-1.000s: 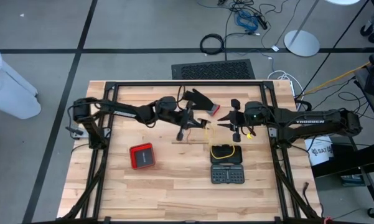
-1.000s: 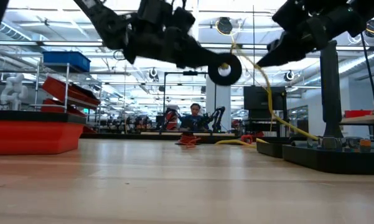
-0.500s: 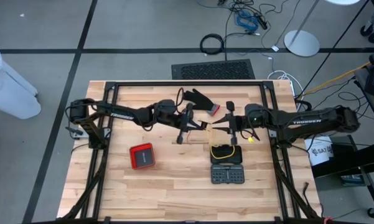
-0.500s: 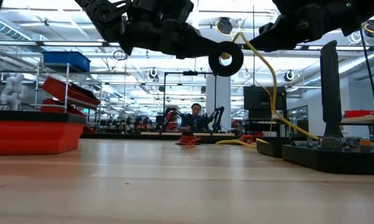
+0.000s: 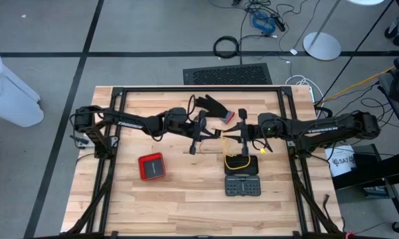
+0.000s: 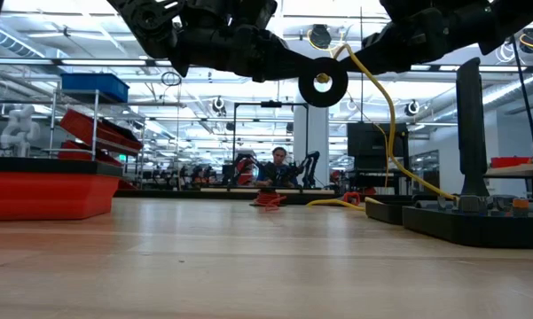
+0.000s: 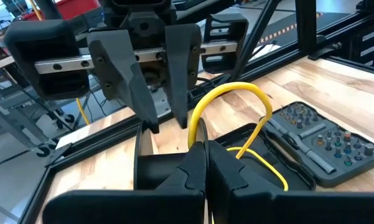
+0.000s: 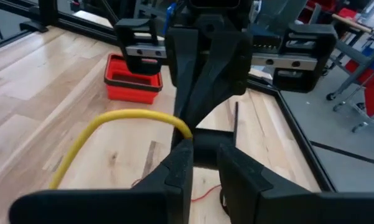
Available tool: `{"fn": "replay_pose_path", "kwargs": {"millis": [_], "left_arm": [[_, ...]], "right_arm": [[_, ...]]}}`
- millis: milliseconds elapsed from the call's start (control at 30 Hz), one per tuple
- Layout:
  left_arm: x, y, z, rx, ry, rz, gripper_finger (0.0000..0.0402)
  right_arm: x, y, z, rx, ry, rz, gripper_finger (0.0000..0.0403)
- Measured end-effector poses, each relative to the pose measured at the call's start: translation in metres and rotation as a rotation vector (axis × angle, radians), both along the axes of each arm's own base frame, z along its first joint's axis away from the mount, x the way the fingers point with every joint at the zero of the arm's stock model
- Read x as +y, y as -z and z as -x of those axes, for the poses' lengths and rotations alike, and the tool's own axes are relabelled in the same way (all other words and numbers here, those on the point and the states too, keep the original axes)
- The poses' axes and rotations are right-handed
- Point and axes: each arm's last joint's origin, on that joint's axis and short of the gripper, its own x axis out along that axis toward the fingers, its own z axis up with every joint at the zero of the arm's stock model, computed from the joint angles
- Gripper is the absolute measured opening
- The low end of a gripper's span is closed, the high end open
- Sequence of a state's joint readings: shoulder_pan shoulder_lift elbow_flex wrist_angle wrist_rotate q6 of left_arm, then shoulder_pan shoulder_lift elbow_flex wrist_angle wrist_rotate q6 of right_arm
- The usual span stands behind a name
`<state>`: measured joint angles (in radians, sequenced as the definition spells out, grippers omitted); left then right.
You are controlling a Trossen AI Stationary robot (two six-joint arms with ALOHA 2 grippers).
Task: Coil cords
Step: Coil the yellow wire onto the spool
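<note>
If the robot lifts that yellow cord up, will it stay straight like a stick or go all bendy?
Probably bendy. The yellow cord already arches in a smooth loop and droops toward the black tool case, so it likely sags under its own weight. It looks thin, so likely light. Where it hangs between the left hand and right hand, it might swing.
</note>
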<state>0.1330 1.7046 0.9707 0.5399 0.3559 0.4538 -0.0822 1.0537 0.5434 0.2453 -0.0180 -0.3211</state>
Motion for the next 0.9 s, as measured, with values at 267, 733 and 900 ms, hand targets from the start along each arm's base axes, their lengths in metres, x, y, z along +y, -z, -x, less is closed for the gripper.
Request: {"fn": "replay_pose_path", "kwargs": {"millis": [267, 733, 900], "left_arm": [[-0.0012, -0.001, -0.0003, -0.011, 0.012, 0.001, 0.0], [-0.0013, 0.0007, -0.0002, 0.021, -0.019, 0.044, 0.0026], [-0.0006, 0.0027, 0.0002, 0.041, -0.031, 0.041, 0.0004]], "right_arm": [[0.0022, 0.0015, -0.0045, -0.011, -0.008, 0.042, 0.0004], [0.0017, 0.0009, -0.0034, -0.007, 0.046, 0.059, 0.0], [0.0017, 0.0009, -0.0007, 0.011, 0.05, 0.052, 0.0]]}}
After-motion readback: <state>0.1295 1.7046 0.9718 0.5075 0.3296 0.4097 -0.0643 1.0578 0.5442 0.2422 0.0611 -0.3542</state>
